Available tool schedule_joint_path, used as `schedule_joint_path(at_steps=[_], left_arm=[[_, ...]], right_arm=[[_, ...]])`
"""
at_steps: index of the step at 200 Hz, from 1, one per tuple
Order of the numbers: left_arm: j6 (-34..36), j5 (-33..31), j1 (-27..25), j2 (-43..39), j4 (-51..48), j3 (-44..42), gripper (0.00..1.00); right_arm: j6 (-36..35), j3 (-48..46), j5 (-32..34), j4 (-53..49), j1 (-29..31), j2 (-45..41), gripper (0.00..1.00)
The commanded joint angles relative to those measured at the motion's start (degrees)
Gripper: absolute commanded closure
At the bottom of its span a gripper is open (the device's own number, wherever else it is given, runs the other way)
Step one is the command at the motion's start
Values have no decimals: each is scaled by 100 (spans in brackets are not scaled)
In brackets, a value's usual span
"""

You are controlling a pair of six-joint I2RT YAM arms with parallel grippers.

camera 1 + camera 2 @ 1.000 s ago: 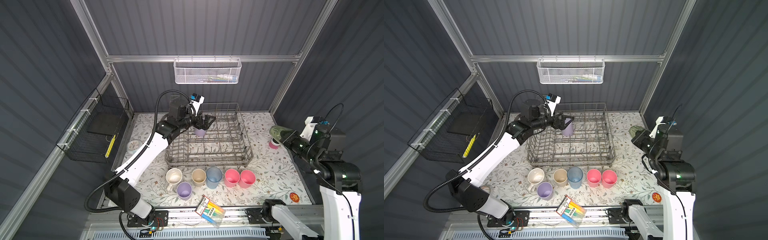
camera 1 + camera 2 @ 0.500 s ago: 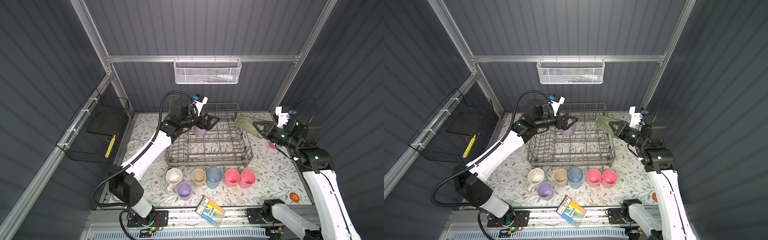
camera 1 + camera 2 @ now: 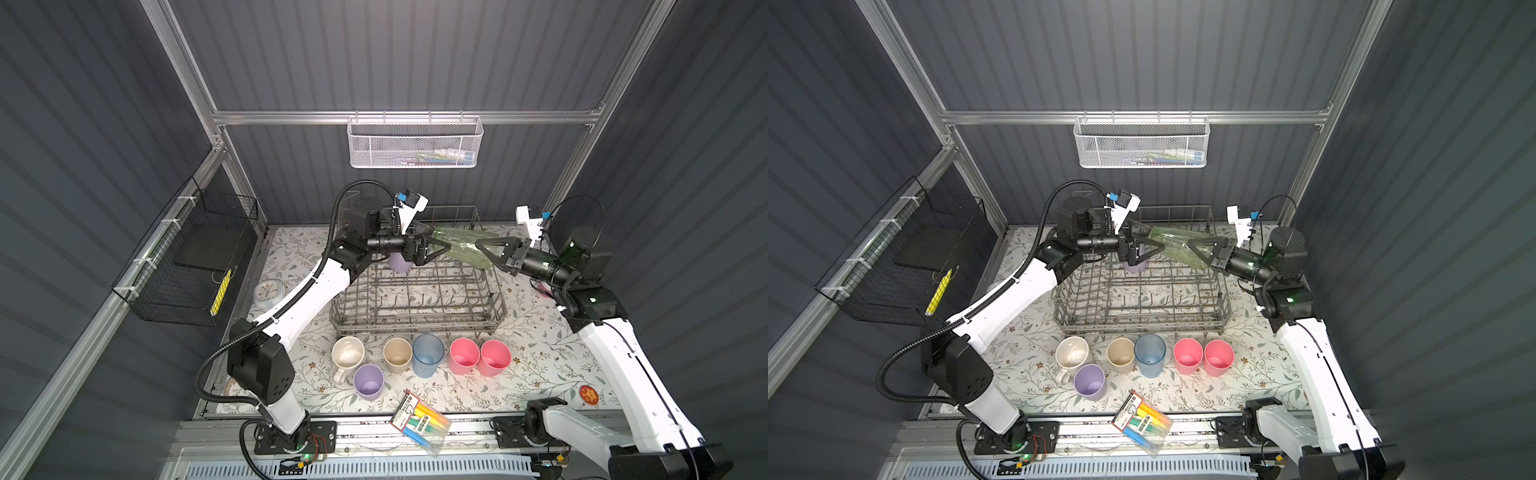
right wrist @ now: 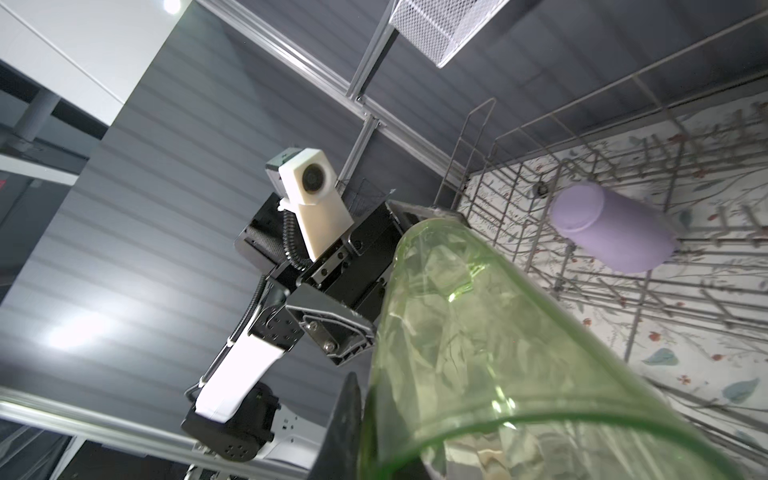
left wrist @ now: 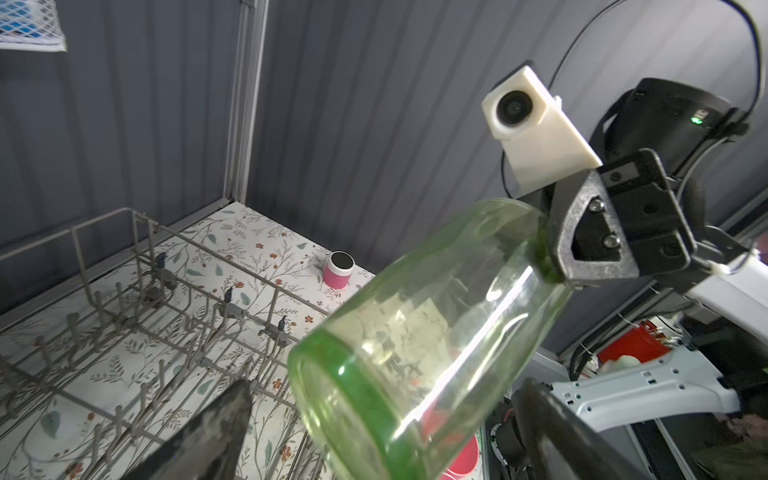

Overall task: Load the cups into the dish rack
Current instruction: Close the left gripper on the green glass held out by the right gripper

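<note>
The right end effector [image 3: 486, 251] is clamped on the green tumbler [image 3: 459, 245], pinching its wall at the mouth with one finger inside the rim and one outside. The tumbler lies nearly level in the air, with its thick base pointing away from this end effector and toward the other one.

The left end effector [image 3: 432, 240] stands wide, gripping nothing. The base of the tumbler sits between its spread fingers [image 5: 208, 432]. The left wrist view shows a gap on at least one side, and I cannot tell whether the other finger touches the glass.

Both end effectors meet above the far half of the dish rack [image 3: 415, 322], which stands on the counter [image 3: 540, 345]. Directly below the left end effector a lilac cup [image 3: 399, 262] stands mouth down among the tines inside the rack (the only cup loaded there).

The other cups are well apart from both end effectors, down on the counter just outside the rack's near wall, all standing mouth up:
- The cream mug [image 3: 348, 353] is on the side of the left end effector.
- The beige cup [image 3: 397, 353] is beside it.
- The blue cup [image 3: 428, 353] comes after that.
- Two pink cups [image 3: 464, 355] stand side by side toward the right end effector's side.
- A second lilac cup [image 3: 368, 380] stands just nearer the arm bases, between the mug and the beige cup.

Nearer still to the bases, a clear pack of markers [image 3: 420, 419] lies at the counter's edge.
</note>
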Motion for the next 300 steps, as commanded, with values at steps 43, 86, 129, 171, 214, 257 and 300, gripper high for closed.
schedule_joint_path(at_steps=[43,86,129,171,214,257,300], left_arm=[[-224,1202,232,218,608,177,0],[-418,1863,263,388,897,186,3],[-621,2184,271,534,1091,247,15],[-617,2220,280,583,1107,274,30],[-662,2189,329,491,1282,139,48],[-838,2222,360,395,1610,-46,73],[-1130,2334,362,371,2013,-148,96]], right_arm=[[1100,-276,-1303,2288,18,458,100],[2486,-581,-1713,4393,18,870,100],[2824,-645,-1807,4980,19,1114,100],[3034,-675,-1842,5322,18,1305,100],[3319,-741,-1894,5738,18,1506,100],[3454,-846,-1939,5940,13,1648,100],[3496,-781,-2039,5936,9,1788,100]])
